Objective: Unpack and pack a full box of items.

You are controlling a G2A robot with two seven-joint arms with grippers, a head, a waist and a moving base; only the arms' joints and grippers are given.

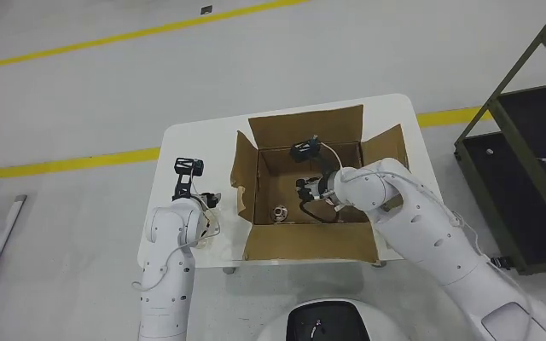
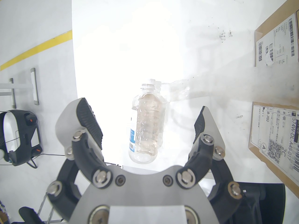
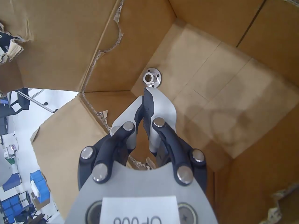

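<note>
An open cardboard box (image 1: 256, 243) stands in the middle of the white table (image 1: 196, 136). On the box floor, in a corner, lies a small metal flange (image 3: 152, 78), also visible from above (image 1: 280, 210). My right gripper (image 3: 147, 94) is inside the box with its fingers shut and empty, the tips just short of the flange. A clear plastic bottle (image 2: 144, 127) with a blue label lies on the table beside the box. Over it my left gripper (image 2: 142, 108) stands open, one finger to each side, not touching it.
The box flaps (image 1: 241, 170) fold outward, and one labelled flap (image 2: 275, 127) lies close to the left gripper. A dark metal rack (image 1: 512, 145) stands off the table's right side. Bare table stretches beyond the bottle (image 2: 151, 36).
</note>
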